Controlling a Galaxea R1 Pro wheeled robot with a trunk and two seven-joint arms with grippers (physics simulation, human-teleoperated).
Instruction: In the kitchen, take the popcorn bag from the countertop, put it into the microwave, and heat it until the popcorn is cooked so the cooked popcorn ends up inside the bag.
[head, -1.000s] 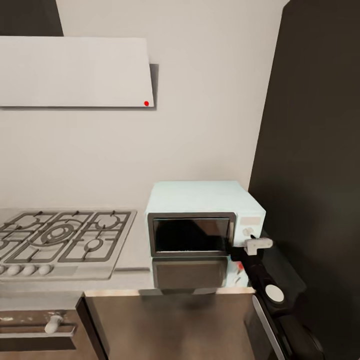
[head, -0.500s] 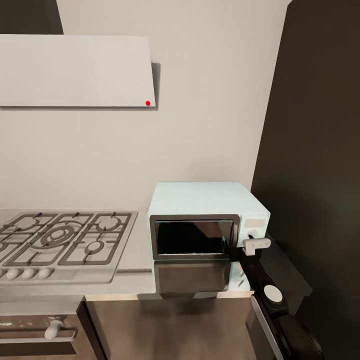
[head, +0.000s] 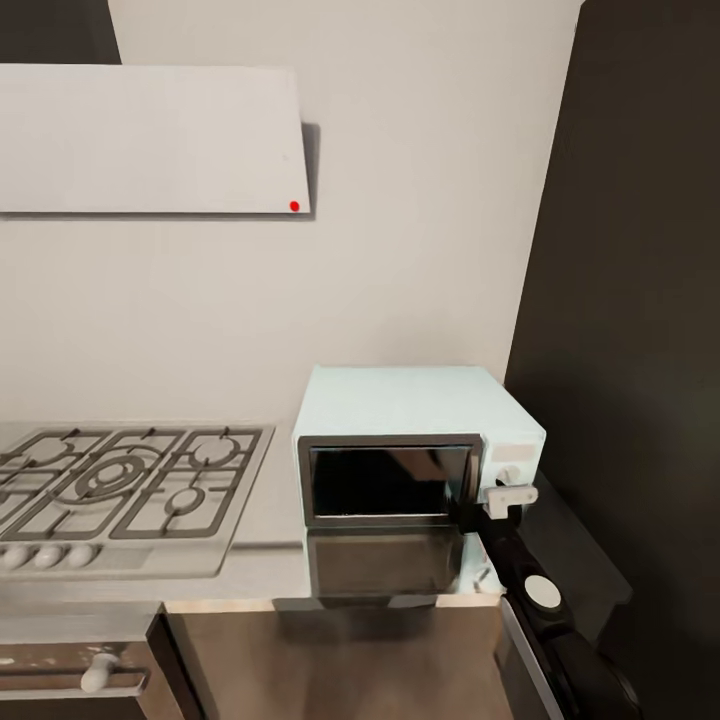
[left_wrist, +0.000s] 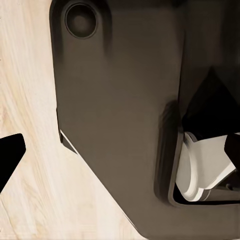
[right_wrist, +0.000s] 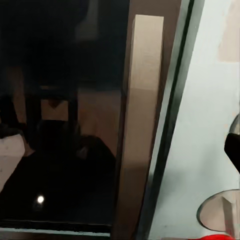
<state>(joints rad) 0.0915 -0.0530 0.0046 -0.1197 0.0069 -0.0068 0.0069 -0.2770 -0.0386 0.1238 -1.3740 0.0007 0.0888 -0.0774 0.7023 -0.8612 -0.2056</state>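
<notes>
The robot's right arm (head: 530, 580) is reaching up from the near right corner of the head view toward the microwave (head: 415, 450), black forearm angled forward and to the left, a pale round joint cap facing up. The right gripper (head: 490, 505) is sitting at the near right corner of the appliance, at the seam between the dark glass door (head: 385, 480) and the knob panel (head: 510, 465), a spot that suits working the door edge, by the look of it. How far its fingers are parted cannot be told: the head view is showing only a pale block at the wrist. In the right wrist view the lens is pressing close to the door's pale vertical handle strip (right_wrist: 142, 125), with a round knob (right_wrist: 220, 212) and a sliver of red at the frame's edge.

The microwave is standing at the right end of the grey steel desk (head: 270, 520), hard against a tall dark cabinet (head: 630, 300). The door is looking shut or nearly so. The popcorn bag is not to be found on the visible stretch of the desk; whether it is behind the dark glass cannot be told.

Left of the microwave, the steel gas hob (head: 120, 490) is lying flush in the desk. Beyond, a white range hood (head: 150, 140) with a small red dot is hanging on the pale wall.

The left wrist view is looking down on the robot's dark base (left_wrist: 115, 115) over pale wood flooring (left_wrist: 30, 90); the left gripper's fingers cannot be judged.
</notes>
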